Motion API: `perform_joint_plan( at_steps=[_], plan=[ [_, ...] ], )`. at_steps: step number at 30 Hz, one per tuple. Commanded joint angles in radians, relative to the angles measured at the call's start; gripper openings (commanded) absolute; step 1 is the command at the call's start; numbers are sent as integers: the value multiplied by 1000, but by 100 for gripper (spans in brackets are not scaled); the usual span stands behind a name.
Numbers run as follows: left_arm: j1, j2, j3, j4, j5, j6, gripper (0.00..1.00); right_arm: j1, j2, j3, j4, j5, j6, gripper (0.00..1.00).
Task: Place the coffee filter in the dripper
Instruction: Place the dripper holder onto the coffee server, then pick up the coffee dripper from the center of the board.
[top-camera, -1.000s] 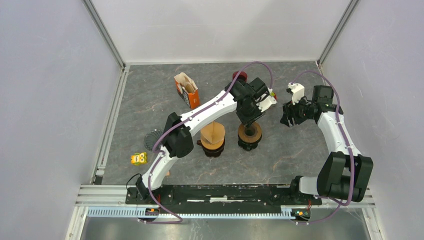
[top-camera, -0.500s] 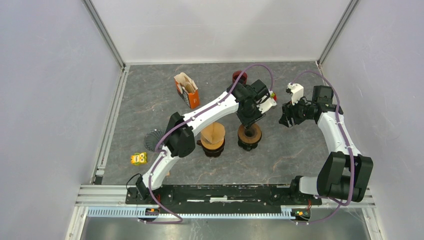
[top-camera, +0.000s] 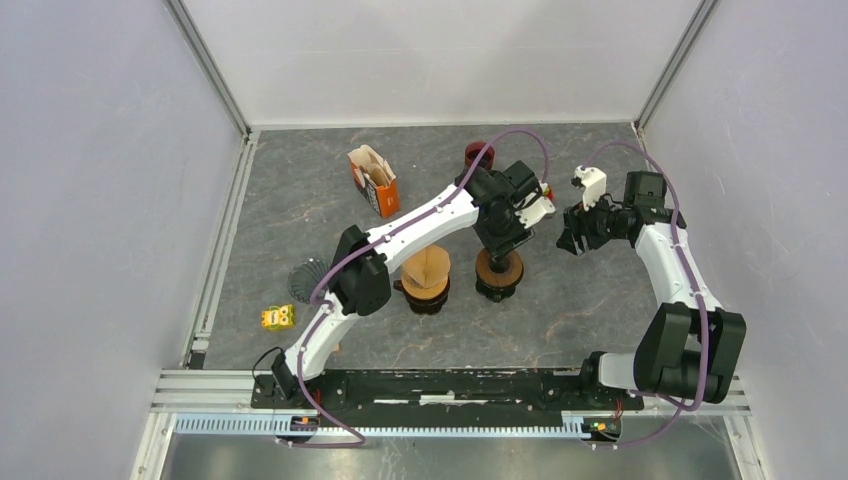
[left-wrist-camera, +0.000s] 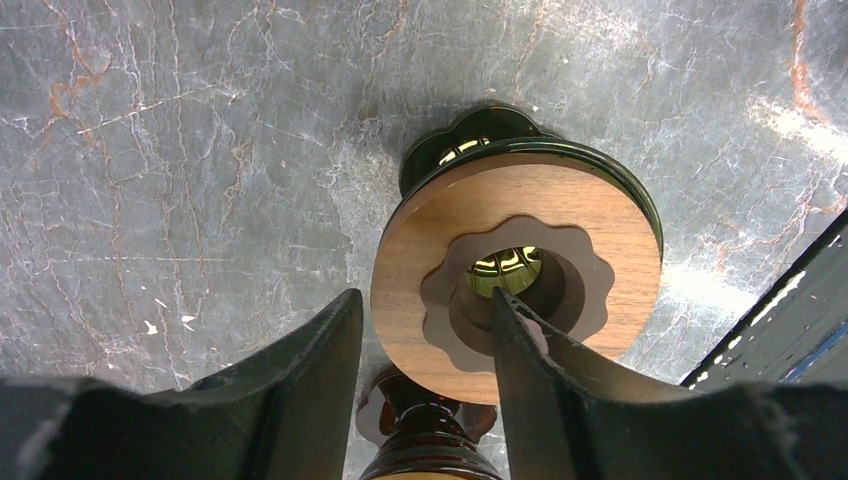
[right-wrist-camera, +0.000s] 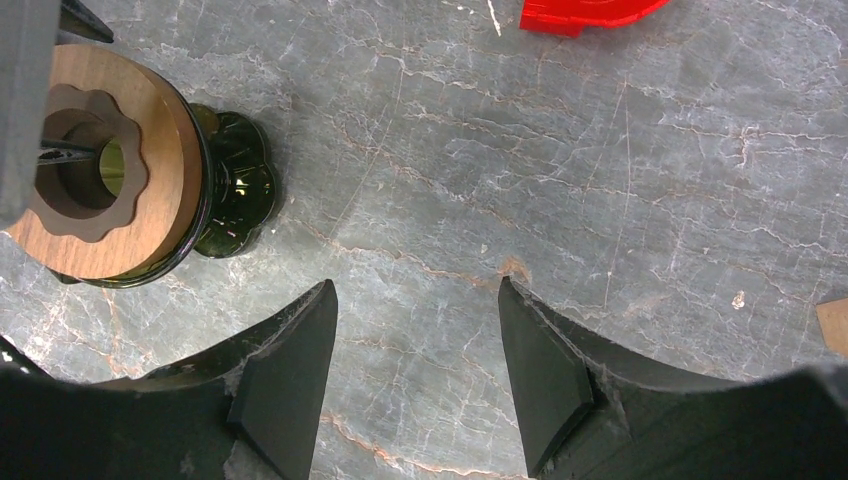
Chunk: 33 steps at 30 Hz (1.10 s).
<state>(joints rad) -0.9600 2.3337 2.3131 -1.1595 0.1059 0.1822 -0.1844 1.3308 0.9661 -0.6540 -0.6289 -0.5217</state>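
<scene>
The left pincer (left-wrist-camera: 422, 297) hangs partly open right over a wood-collared dripper (top-camera: 500, 270) and holds nothing. One fingertip (left-wrist-camera: 505, 310) lies across the edge of the collar's scalloped hole. A tan filter (top-camera: 428, 262) stands in a second dripper (top-camera: 428, 292) just to the left, under the left arm. The right pincer (right-wrist-camera: 415, 283) is open and empty above bare desk (right-wrist-camera: 620, 200), near the first dripper but apart from it. An orange box (top-camera: 385, 197) and a red cup (top-camera: 476, 152) stand farther back.
</scene>
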Motion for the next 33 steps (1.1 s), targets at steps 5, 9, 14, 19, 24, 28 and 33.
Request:
perform_joint_plan(
  at_steps=[5, 9, 14, 19, 24, 28, 33],
  plan=[
    [-8, -68, 53, 20, -67, -14, 67, -2, 2, 8, -13, -45, -44, 67],
    [-6, -124, 69, 19, -82, -5, 75, -1, -8, 23, 2, -60, -53, 68],
    [6, -217, 72, 13, -133, 13, 78, 14, -22, 47, 36, -59, -45, 68],
    [63, -349, -3, -6, -152, 15, 79, 64, -33, 58, 70, -47, -46, 67],
    [165, -551, -258, 78, -145, 15, 79, 121, -56, 25, 137, -20, -41, 67],
    [245, -630, -360, 93, -97, -1, 79, 162, -53, 35, 142, -19, -54, 67],
    [327, -694, -447, 102, -49, -11, 79, 231, -57, 36, 131, -1, -80, 68]
  ],
)
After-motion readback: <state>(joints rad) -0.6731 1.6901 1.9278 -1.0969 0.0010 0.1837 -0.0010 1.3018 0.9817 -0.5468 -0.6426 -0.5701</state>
